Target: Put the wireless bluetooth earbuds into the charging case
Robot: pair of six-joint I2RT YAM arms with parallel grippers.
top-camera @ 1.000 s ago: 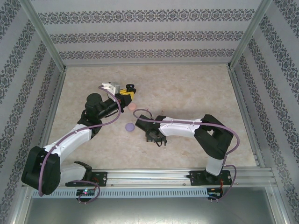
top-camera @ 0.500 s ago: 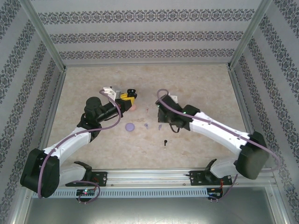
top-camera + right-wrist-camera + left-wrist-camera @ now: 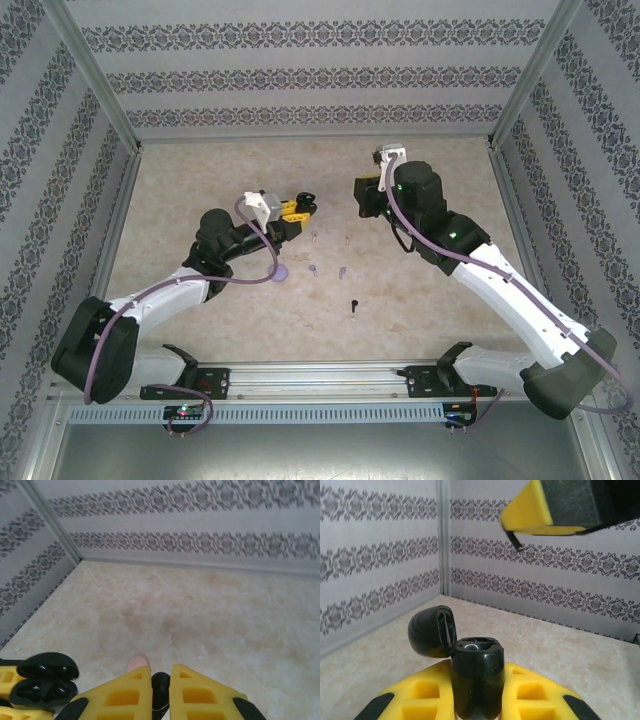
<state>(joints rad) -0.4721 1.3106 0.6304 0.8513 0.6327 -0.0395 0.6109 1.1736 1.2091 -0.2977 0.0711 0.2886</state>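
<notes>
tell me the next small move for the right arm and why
Probably shift the right gripper left, over the black case: it pinches what looks like a black earbud, and the left gripper holds the case up, lid open.

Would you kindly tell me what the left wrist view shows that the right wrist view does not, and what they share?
The left wrist view gives a close look at the black charging case, its lid flipped back, clamped by the left gripper, with one finger of the right gripper at upper right. The right wrist view instead gives that gripper shut on a small black item, likely a black earbud, and a pale pink object just beyond. Both show the open case, the beige table and the patterned walls.
</notes>
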